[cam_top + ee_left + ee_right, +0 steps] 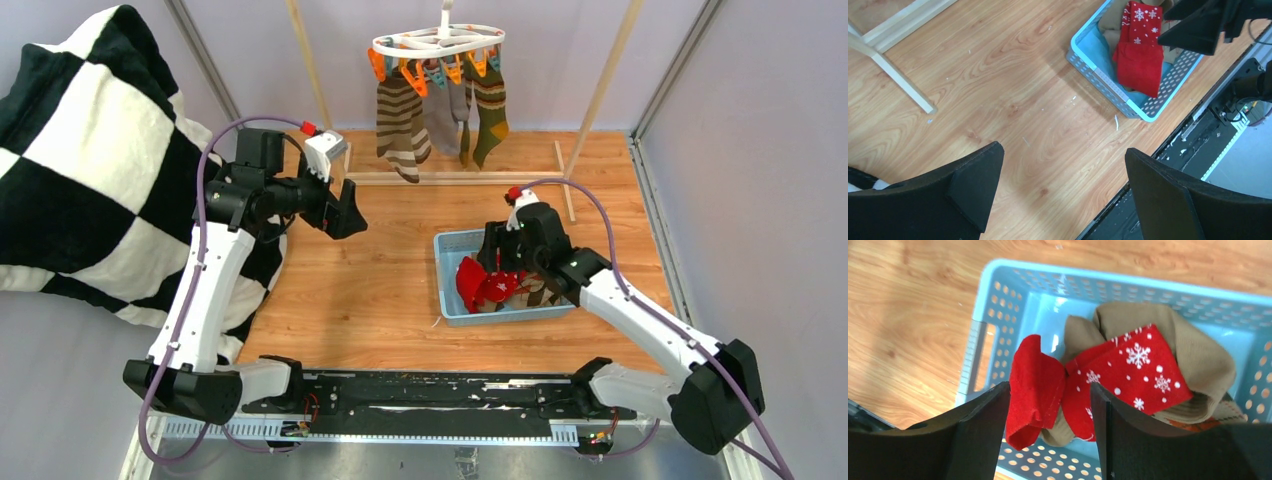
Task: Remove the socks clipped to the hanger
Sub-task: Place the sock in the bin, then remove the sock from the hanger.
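Note:
The white hanger [440, 42] hangs at the back with orange and teal clips. A brown striped sock [400, 120], a grey sock [441, 118] and an olive sock [490, 110] dangle from it. My right gripper [497, 262] [1049, 386] hovers over the blue basket [445, 290] [1013, 295]. Its jaws stand apart, and the folded cuff of the red snowflake sock [1128, 365] [1140, 60] lies loose between them on a tan sock [1198, 350]. My left gripper [345, 210] [1062, 149] is wide open and holds nothing, above the wood floor left of the basket.
A black-and-white checkered blanket [90, 170] fills the left side behind my left arm. The wooden rack's base bar [450, 177] and uprights stand at the back under the hanger. The black mounting rail [420, 395] runs along the near edge.

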